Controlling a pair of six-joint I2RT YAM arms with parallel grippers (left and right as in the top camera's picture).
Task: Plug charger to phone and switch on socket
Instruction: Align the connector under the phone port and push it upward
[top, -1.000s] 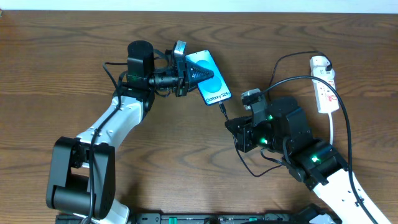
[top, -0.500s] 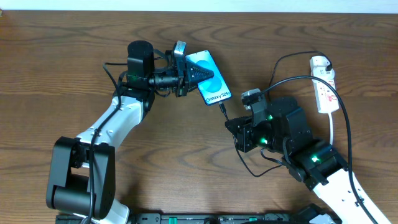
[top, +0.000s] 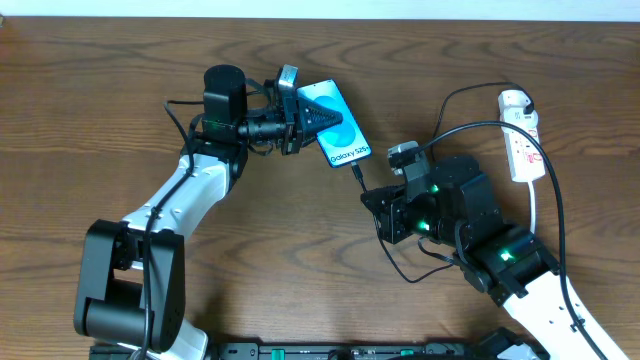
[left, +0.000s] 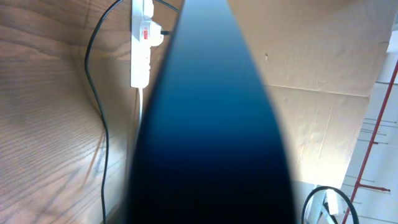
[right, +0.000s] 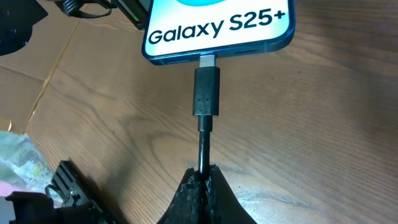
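The phone (top: 343, 140) is held slantwise above the worktop (top: 100, 120). Its long axis runs from upper left to lower right in the overhead view, and the lettered end is pointed lower right. The left claw (top: 305, 115) is set at the phone's opposite end and is closed on it, with one finger seen lying over the screen. The charger (top: 357, 173) is met at the phone's lettered edge, its plug lined up with the phone's long axis. Just beyond the plug, the right claw (top: 371, 199) is placed, its fingers pinched tight on the black cable. The socket (top: 521, 140) is found well to the right of the phone, lying apart from it with its rounded end away from the camera's near edge.

In the right wrist view a detail is given that the overhead lacks: a sliver of bright metal is seen between the plug body and the phone's port, so the plug is not fully sunk in. The words "Galaxy S25+" are read there too. In the left wrist view the centre is filled by a blurred dark blue shape. Beside it, the socket's red switch and a thin black cable over the wood grain are shown.
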